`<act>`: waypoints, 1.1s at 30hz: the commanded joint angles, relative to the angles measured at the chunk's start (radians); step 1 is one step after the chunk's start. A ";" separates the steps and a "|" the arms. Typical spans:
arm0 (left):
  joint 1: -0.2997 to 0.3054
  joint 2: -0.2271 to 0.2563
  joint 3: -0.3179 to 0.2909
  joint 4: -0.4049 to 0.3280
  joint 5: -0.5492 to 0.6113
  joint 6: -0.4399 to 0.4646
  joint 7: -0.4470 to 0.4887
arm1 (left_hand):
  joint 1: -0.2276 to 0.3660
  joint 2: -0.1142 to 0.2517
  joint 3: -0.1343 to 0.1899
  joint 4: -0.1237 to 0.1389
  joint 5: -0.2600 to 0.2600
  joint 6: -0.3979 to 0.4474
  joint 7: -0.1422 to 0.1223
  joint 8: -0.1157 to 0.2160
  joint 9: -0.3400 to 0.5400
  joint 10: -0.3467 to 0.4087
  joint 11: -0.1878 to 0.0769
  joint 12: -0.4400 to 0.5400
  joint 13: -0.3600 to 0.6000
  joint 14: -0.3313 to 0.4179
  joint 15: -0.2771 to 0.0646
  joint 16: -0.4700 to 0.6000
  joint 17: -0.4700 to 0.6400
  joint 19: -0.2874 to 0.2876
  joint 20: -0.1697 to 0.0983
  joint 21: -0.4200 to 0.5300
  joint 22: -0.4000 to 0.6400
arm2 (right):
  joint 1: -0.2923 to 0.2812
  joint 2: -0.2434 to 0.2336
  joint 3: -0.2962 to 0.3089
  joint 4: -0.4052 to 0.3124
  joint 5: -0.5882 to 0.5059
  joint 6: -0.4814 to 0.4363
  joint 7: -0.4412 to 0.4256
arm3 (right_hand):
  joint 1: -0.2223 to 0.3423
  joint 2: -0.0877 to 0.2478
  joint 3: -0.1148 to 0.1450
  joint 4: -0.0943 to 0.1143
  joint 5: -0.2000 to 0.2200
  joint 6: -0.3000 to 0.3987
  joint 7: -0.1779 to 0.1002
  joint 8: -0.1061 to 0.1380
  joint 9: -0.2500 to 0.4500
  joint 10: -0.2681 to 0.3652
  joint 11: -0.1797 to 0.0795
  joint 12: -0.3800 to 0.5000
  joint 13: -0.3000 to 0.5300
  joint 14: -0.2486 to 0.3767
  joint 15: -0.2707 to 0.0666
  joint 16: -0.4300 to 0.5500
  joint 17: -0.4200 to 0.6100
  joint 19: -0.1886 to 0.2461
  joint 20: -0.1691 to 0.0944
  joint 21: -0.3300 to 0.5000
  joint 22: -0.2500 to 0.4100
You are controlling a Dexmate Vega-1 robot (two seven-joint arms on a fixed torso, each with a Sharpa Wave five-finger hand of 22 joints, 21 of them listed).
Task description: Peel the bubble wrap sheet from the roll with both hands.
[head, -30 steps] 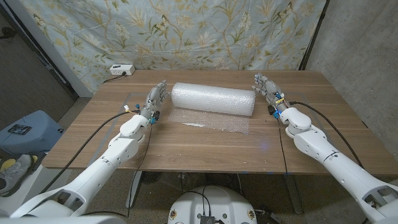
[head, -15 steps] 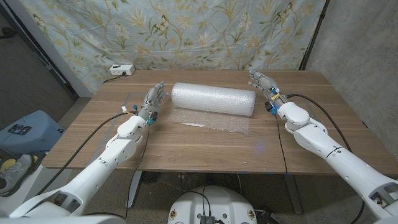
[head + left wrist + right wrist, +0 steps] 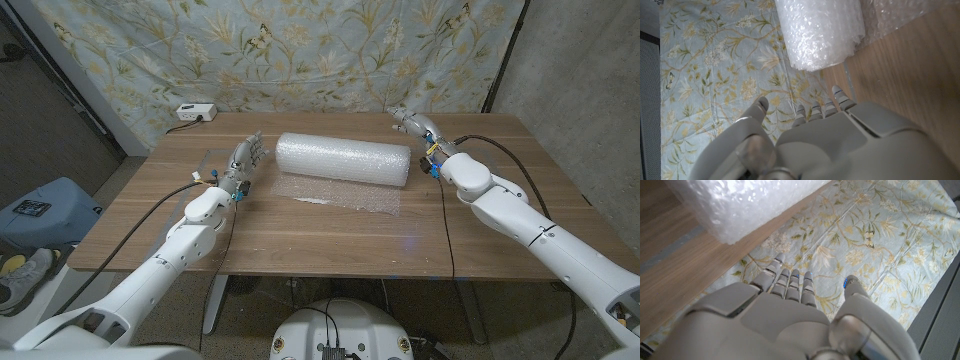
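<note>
A white bubble wrap roll (image 3: 343, 158) lies across the far middle of the wooden table (image 3: 330, 225); its end shows in the left wrist view (image 3: 821, 31) and the right wrist view (image 3: 740, 205). A loose sheet (image 3: 340, 193) of wrap spreads flat on the table in front of the roll. My left hand (image 3: 247, 160) stands open just off the roll's left end, fingers apart and holding nothing. My right hand (image 3: 418, 128) hovers open beside the roll's right end, near the far corner of it, also holding nothing.
A flowered cloth (image 3: 300, 50) hangs behind the table. A white power strip (image 3: 195, 111) sits on the far left corner of the table. Cables run along both arms. A blue bin (image 3: 40, 215) stands on the floor to the left.
My right hand has moved farther away and slightly inward, toward the far right end of the roll. The left hand has barely shifted.
</note>
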 commanded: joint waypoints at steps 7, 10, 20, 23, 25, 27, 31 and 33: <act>0.031 0.028 -0.023 -0.056 -0.005 -0.011 0.008 | 0.013 -0.001 0.003 -0.011 0.005 0.001 0.008 0.000 0.004 0.005 0.004 0.004 0.001 0.001 0.011 0.000 0.003 0.006 0.009 -0.009 0.001 | 0.071 -0.054 -0.073 -0.133 -0.147 -0.187 0.056 | 0.039 -0.006 0.007 -0.036 -0.003 -0.030 0.008 -0.006 0.003 -0.033 0.012 -0.007 0.003 -0.028 0.030 -0.009 -0.003 -0.032 0.014 -0.005 0.002; 0.038 0.032 -0.029 -0.069 -0.006 -0.016 0.012 | 0.015 0.000 0.003 -0.013 0.006 0.001 0.008 0.000 0.004 0.008 0.006 0.005 0.001 0.002 0.012 0.000 0.003 0.007 0.010 -0.010 0.001 | 0.092 -0.056 -0.089 -0.136 -0.162 -0.207 0.082 | 0.045 -0.008 0.007 -0.042 -0.004 -0.043 0.013 -0.009 0.003 -0.043 0.018 -0.008 0.003 -0.035 0.035 -0.010 -0.004 -0.040 0.018 -0.006 0.002; 0.046 0.035 -0.040 -0.073 -0.014 -0.022 0.014 | 0.018 0.001 0.004 -0.020 0.007 0.003 0.010 0.000 0.004 0.009 0.008 0.004 0.001 0.002 0.014 0.000 0.003 0.008 0.010 -0.014 0.001 | 0.187 -0.042 -0.168 -0.145 -0.236 -0.305 0.179 | 0.072 -0.015 0.011 -0.064 -0.005 -0.076 0.025 -0.011 0.004 -0.080 0.031 -0.012 0.004 -0.074 0.057 -0.014 -0.006 -0.076 0.032 -0.008 0.002; 0.045 0.035 -0.041 -0.067 -0.016 -0.022 0.009 | 0.019 0.001 0.004 -0.021 0.007 0.002 0.010 0.000 0.004 0.010 0.009 0.005 0.001 0.002 0.015 0.000 0.003 0.009 0.011 -0.015 0.001 | 0.233 -0.036 -0.204 -0.158 -0.265 -0.369 0.228 | 0.080 -0.017 0.013 -0.070 -0.006 -0.088 0.031 -0.012 0.004 -0.091 0.040 -0.012 0.004 -0.085 0.064 -0.015 -0.007 -0.085 0.035 -0.007 0.002; 0.043 0.035 -0.041 -0.063 -0.016 -0.023 0.007 | 0.020 0.002 0.004 -0.022 0.007 0.003 0.011 0.000 0.004 0.010 0.009 0.005 0.001 0.002 0.015 0.000 0.003 0.009 0.011 -0.015 0.001 | 0.251 -0.032 -0.218 -0.162 -0.277 -0.389 0.245 | 0.083 -0.018 0.013 -0.071 -0.006 -0.095 0.034 -0.012 0.004 -0.094 0.041 -0.011 0.004 -0.089 0.067 -0.014 -0.007 -0.089 0.039 -0.007 0.002; 0.042 0.039 -0.039 -0.060 -0.011 -0.021 0.008 | 0.020 0.002 0.004 -0.023 0.007 0.003 0.011 0.000 0.004 0.010 0.009 0.004 0.001 0.002 0.015 0.000 0.003 0.009 0.012 -0.016 0.001 | 0.266 -0.028 -0.232 -0.164 -0.292 -0.406 0.257 | 0.085 -0.018 0.013 -0.072 -0.006 -0.098 0.036 -0.012 0.004 -0.099 0.044 -0.012 0.004 -0.090 0.067 -0.013 -0.007 -0.092 0.039 -0.007 0.002; 0.041 0.037 -0.039 -0.051 -0.015 -0.020 0.004 | 0.021 0.002 0.004 -0.025 0.008 0.002 0.010 0.000 0.004 0.010 0.008 0.004 0.001 0.002 0.015 0.000 0.003 0.010 0.011 -0.017 0.001 | 0.289 -0.019 -0.251 -0.160 -0.309 -0.420 0.279 | 0.091 -0.019 0.014 -0.074 -0.006 -0.107 0.035 -0.013 0.004 -0.109 0.047 -0.013 0.004 -0.094 0.070 -0.012 -0.007 -0.097 0.041 -0.006 0.002; 0.042 0.038 -0.039 -0.050 -0.017 -0.020 0.000 | 0.022 0.002 0.004 -0.027 0.008 0.003 0.010 0.000 0.004 0.010 0.010 0.004 0.000 0.003 0.016 0.000 0.003 0.010 0.011 -0.018 0.001 | 0.304 -0.016 -0.263 -0.160 -0.321 -0.431 0.293 | 0.094 -0.020 0.014 -0.075 -0.006 -0.111 0.036 -0.013 0.004 -0.114 0.049 -0.013 0.004 -0.098 0.072 -0.012 -0.007 -0.100 0.042 -0.006 0.002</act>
